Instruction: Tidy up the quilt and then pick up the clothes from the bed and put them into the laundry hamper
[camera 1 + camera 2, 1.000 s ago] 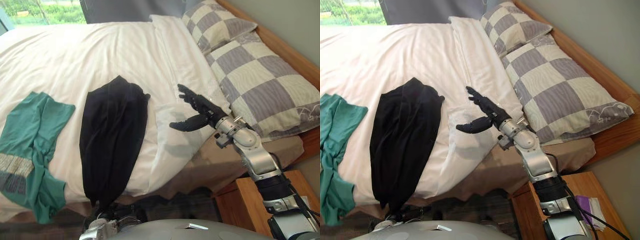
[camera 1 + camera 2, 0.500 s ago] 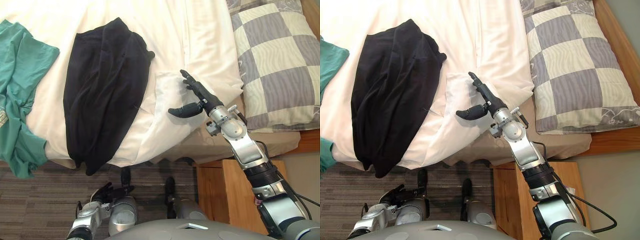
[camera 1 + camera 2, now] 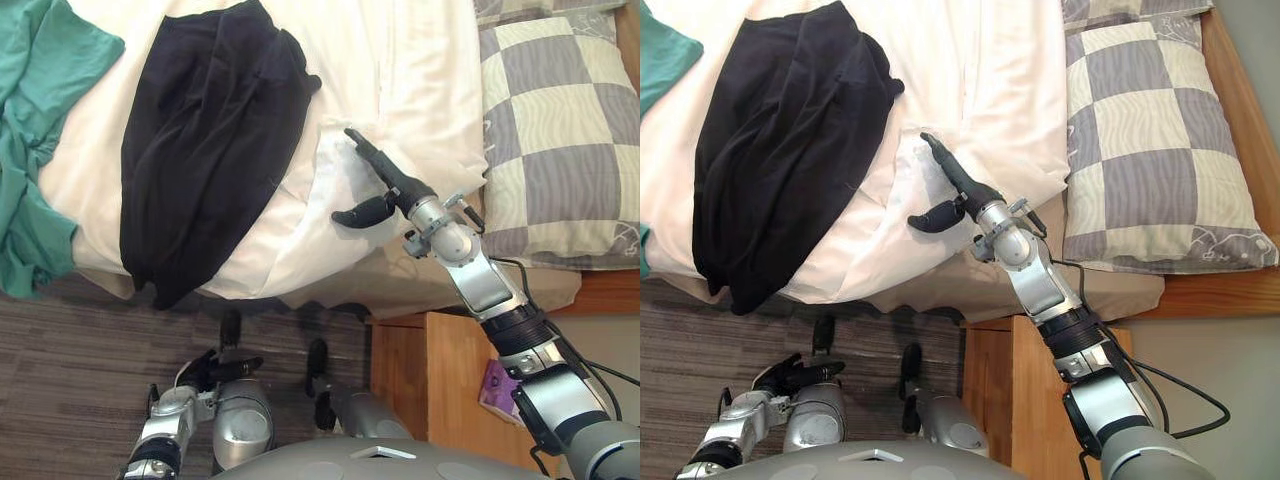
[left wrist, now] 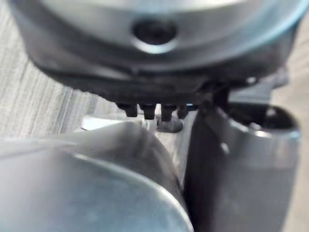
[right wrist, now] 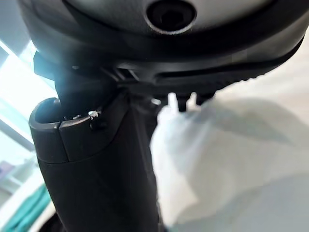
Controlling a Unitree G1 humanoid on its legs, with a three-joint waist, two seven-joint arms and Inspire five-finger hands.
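Left eye view: right hand (image 3: 385, 185) is reached out over the near corner of the white quilt (image 3: 400, 70), where a flap is turned back on itself. Fingers straight, thumb spread wide under them, nothing clamped. Fingertips on or just above the flap, can't tell contact. My read: it is lining up to pinch the flap and pull it flat, hence the wide thumb gap. Black garment (image 3: 205, 130) lies on the quilt just beside the flap. Green garment (image 3: 35, 120) is further to the robot's left, draped over the bed edge. Neither is in a hand, so the clothes are on the bed. Checked pillow (image 3: 560, 130) at the head end, wooden nightstand (image 3: 430, 380) below it. Left hand (image 3: 205, 370) hangs low over the carpet (image 3: 70, 350), idle.

Right eye view: same layout. The arm crosses the bare mattress edge (image 3: 1120, 290), exposed because the quilt corner sits short of it.

Left wrist view: fingers (image 4: 147, 110) loose, holding nothing.

Right wrist view: thumb (image 5: 91, 159) stands clear of the fingertips (image 5: 181, 100), with a quilt fold past them and no cloth pinched.

Judgement: quilt step in hand, early in the task. Risk: pulling the flap may drag the black garment.
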